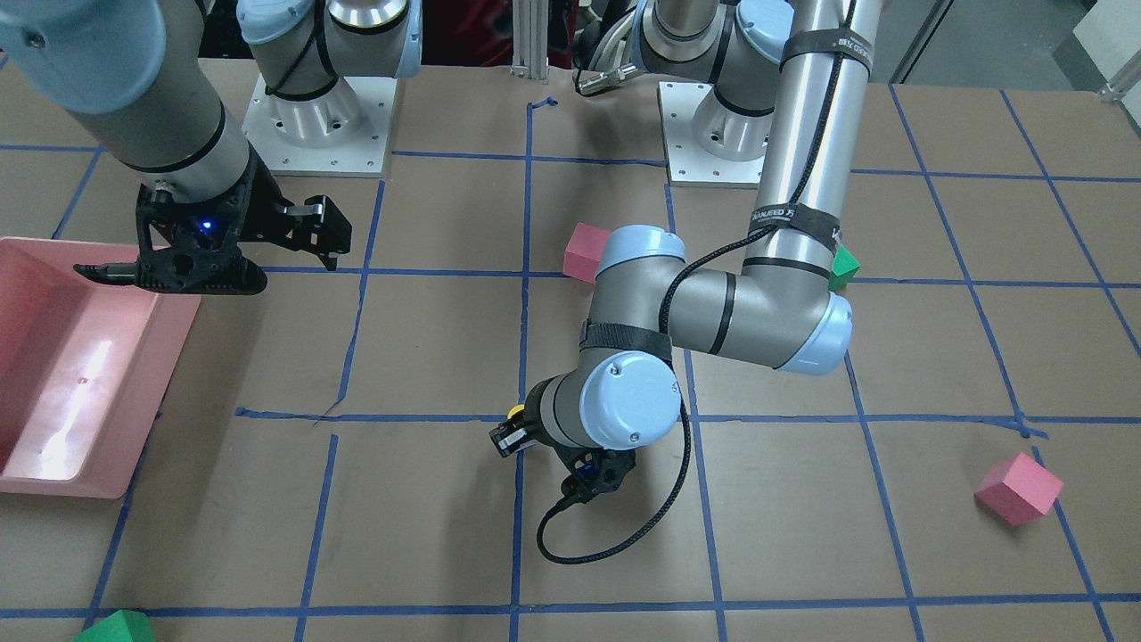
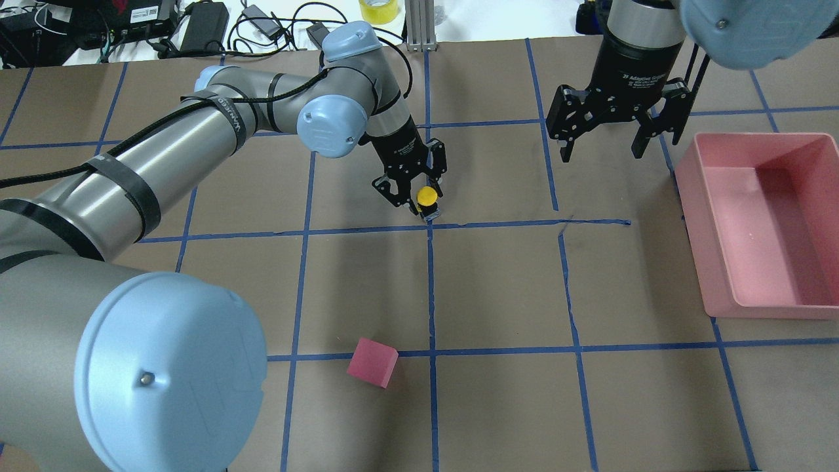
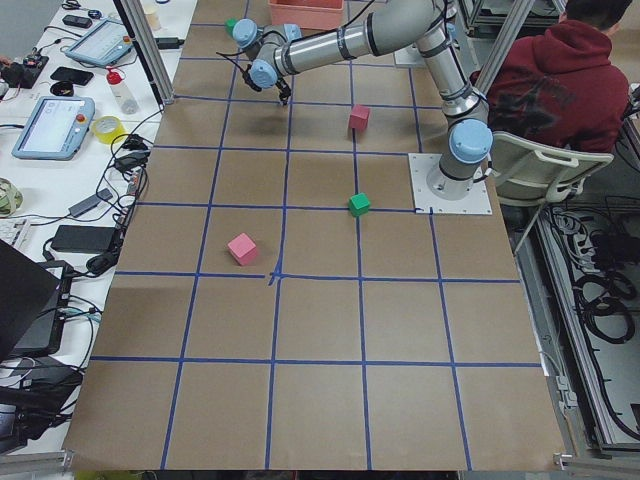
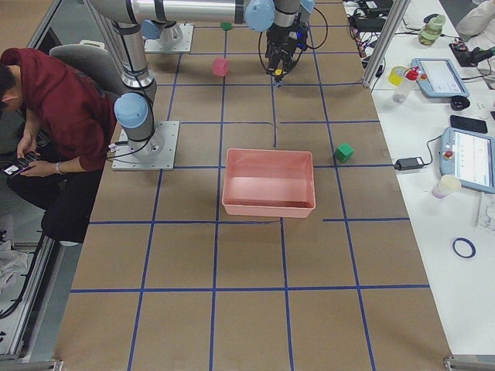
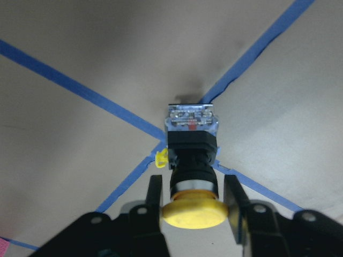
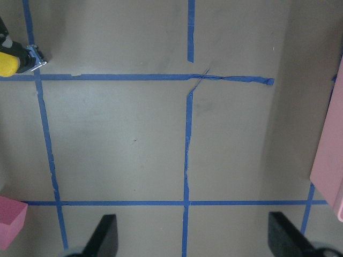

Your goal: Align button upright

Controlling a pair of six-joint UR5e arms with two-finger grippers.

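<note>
Overhead exterior view, left to right. Pink cube (image 2: 372,362): nearer the robot's edge, loose. Left gripper (image 2: 419,195): jaws opening around the yellow cap, about half open. Button (image 2: 428,203): on a tape crossing midway between the side edges, towards the far edge, cap up. Right gripper (image 2: 601,156): spread wide, empty. Pink tray (image 2: 773,311): by the right edge. Handling note: probably best to seat the base flat, open evenly, then lift straight off without dragging the cap.

Left gripper (image 2: 425,198) reaches low, jaws half open; right gripper (image 2: 601,156) hangs raised, jaws spread.
</note>
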